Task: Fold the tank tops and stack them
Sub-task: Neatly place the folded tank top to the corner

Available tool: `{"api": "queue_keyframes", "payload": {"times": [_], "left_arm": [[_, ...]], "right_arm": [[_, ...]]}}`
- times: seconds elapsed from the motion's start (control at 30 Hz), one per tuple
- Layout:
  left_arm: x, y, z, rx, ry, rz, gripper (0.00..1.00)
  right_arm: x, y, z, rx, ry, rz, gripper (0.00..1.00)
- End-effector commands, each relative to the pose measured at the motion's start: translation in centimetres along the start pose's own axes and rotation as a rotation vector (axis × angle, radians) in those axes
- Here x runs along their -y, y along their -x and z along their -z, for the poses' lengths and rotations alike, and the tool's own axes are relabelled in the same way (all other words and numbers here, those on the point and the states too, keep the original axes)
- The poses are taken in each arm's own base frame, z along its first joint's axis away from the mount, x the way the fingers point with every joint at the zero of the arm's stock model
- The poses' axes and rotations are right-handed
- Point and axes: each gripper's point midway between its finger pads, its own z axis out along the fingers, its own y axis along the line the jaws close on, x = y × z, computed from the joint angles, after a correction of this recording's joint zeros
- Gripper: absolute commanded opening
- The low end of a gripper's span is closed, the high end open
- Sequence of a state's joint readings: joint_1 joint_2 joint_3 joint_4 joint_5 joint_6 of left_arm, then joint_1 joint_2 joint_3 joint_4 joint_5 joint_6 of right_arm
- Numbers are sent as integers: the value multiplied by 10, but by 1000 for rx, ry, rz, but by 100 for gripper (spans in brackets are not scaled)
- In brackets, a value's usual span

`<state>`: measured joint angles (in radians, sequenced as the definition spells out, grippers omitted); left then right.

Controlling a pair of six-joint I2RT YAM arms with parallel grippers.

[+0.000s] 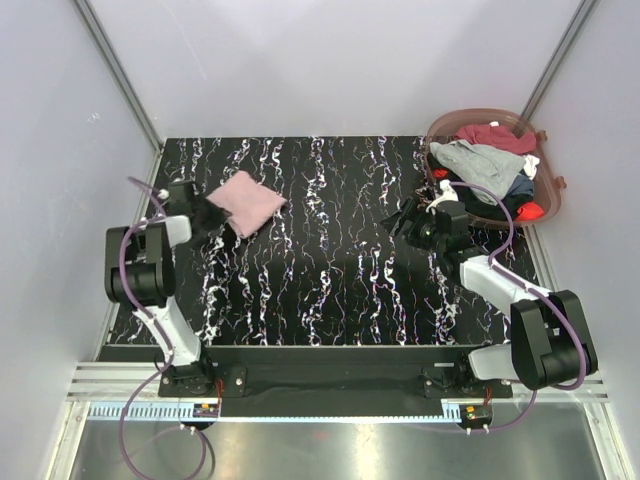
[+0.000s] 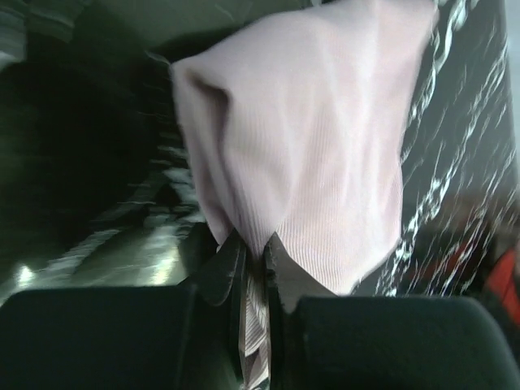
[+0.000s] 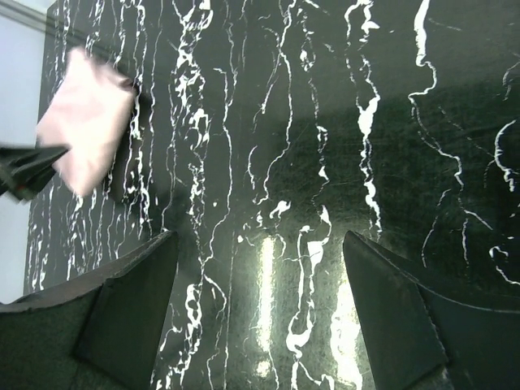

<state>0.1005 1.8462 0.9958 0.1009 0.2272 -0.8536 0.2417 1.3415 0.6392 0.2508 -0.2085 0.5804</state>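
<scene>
A folded dusty pink tank top (image 1: 247,201) is at the table's far left, one edge pinched in my left gripper (image 1: 207,213). In the left wrist view the pink cloth (image 2: 309,138) takes up the middle of the frame and its edge runs between my shut fingers (image 2: 231,264). My right gripper (image 1: 415,222) is open and empty over the dark marbled table beside the basket. The right wrist view shows its fingers (image 3: 134,292) wide apart over bare table, with the pink top (image 3: 85,118) far off. Grey (image 1: 480,158), maroon (image 1: 497,136), black and red tank tops lie heaped in the basket.
The round brownish plastic basket (image 1: 552,195) stands at the far right corner, against the right wall. White walls close the table at the back and on both sides. The arm bases are at the near edge.
</scene>
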Motion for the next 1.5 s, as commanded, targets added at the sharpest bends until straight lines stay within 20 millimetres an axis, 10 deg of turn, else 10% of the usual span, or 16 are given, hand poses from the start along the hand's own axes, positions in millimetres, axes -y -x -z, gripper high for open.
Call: {"api": "queue_keyframes", "payload": {"times": [0.0, 0.23, 0.4, 0.77, 1.0, 1.23, 1.47], "left_arm": [[-5, 24, 34, 119, -47, 12, 0], [-56, 45, 72, 296, 21, 150, 4], [-58, 45, 82, 285, 37, 161, 55], [-59, -1, 149, 294, -4, 66, 99], [-5, -42, 188, 294, -227, -178, 99], [35, -82, 215, 350, -354, -483, 99], [5, -97, 206, 326, -292, -597, 99]], "right_arm": [[-10, 19, 3, 84, 21, 24, 89], [-9, 18, 5, 89, 17, 22, 89], [-7, 18, 5, 92, 9, 23, 90], [-8, 30, 17, 123, -33, 21, 97], [-19, 48, 67, 249, -8, 104, 98], [10, 27, 103, 250, -128, 119, 99], [38, -2, 106, 237, -183, 90, 100]]}}
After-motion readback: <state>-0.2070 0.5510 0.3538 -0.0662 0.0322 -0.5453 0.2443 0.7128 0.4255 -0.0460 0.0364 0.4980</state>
